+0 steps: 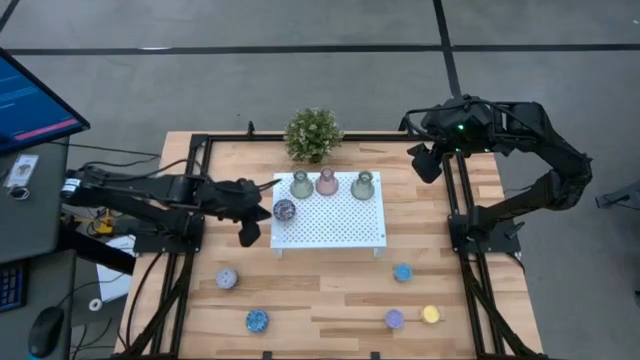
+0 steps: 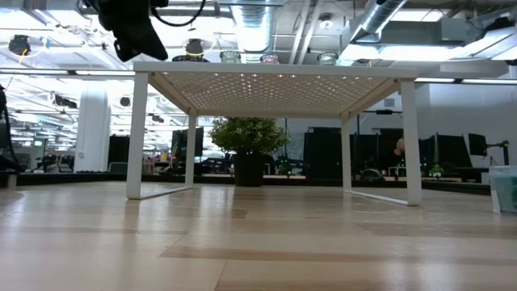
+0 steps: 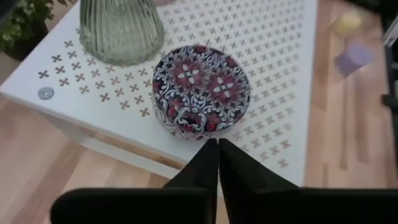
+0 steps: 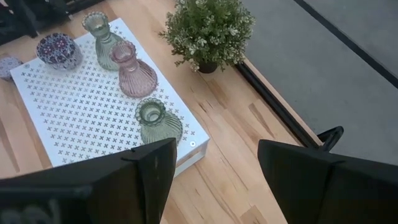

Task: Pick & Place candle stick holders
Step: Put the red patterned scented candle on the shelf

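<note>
While the left gripper (image 1: pixel 250 228) hangs with fingers pressed together and empty just off the white perforated tray's (image 1: pixel 340 230) nine o'clock edge, a red-and-navy patterned puck holder (image 3: pixel 200 92) sits on that tray corner beside a ribbed green vase holder (image 1: pixel 301 184). Along the tray's twelve o'clock edge stand that vase, a pink vase holder (image 1: pixel 326 181) and another green vase holder (image 1: pixel 363 185). Five pucks lie on the wooden table (image 1: pixel 320 300) toward six o'clock. Half open and holding nothing, the right gripper (image 4: pixel 214 165) hovers at two o'clock, near the potted plant (image 1: pixel 313 134).
</note>
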`<state>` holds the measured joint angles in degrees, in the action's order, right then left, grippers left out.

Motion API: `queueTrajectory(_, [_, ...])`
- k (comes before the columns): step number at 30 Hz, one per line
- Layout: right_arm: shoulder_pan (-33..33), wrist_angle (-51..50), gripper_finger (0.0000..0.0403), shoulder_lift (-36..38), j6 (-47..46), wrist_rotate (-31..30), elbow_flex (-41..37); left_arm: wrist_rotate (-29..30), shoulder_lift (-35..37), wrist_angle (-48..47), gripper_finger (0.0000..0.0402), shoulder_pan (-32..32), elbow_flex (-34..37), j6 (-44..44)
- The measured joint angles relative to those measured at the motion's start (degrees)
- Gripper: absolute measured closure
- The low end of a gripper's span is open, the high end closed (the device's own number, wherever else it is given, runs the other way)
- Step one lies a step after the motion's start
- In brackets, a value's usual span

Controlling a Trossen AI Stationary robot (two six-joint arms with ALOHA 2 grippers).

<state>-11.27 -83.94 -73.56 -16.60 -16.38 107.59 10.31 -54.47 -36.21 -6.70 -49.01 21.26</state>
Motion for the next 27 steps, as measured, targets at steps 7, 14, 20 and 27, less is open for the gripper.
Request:
queueTrajectory(7, [0.00, 0.02, 0.0184, 0.00, 0.00, 0.00, 0.00, 0.73, -3.87, 0.50, 0.0397, 0.42, 0.00, -1.43])
queueTrajectory(14, [0.00, 0.07, 0.0184, 0.00, 0.02, 0.00, 0.00, 1.08, -7.14, 6.50, 0.0398, 2.04, 0.00, -2.00])
queueTrajectory(20, [0.00, 0.07, 0.0184, 0.00, 0.04, 0.01, 0.00, -0.63, -8.63, 11.97, 0.0398, 2.28, 0.00, -2.70])
queueTrajectory(27, [0.00, 0.02, 0.0184, 0.00, 0.02, 0.11, -0.02, -2.49, -9.39, 12.86, 0.0398, 1.63, -1.38, -1.63])
